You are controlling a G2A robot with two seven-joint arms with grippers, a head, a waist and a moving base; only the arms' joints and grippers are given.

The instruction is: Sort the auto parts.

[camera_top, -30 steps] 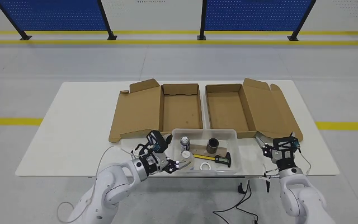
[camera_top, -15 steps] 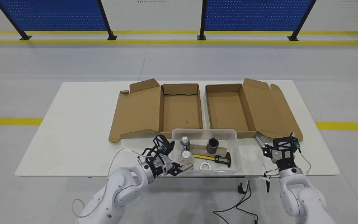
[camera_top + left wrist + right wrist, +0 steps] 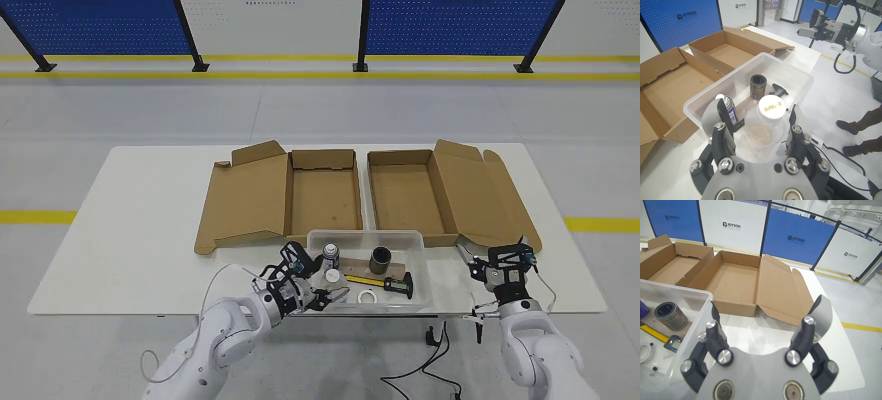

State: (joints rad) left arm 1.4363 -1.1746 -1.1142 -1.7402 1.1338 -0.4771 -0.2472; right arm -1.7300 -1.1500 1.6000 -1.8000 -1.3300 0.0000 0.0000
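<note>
Left wrist view: left gripper (image 3: 756, 108) stood apart around clear bottle (image 3: 764, 132)
Bottle: seemed light, slippery; grip below cap

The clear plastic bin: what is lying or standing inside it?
Inside the bin stand a clear bottle, a blue spray can and a metal cylinder; a caliper and a white ring lie flat. The left gripper covers the bottle's base.

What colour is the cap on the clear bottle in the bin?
The cap is white with yellow markings on top; the left wrist view shows it best.
</note>
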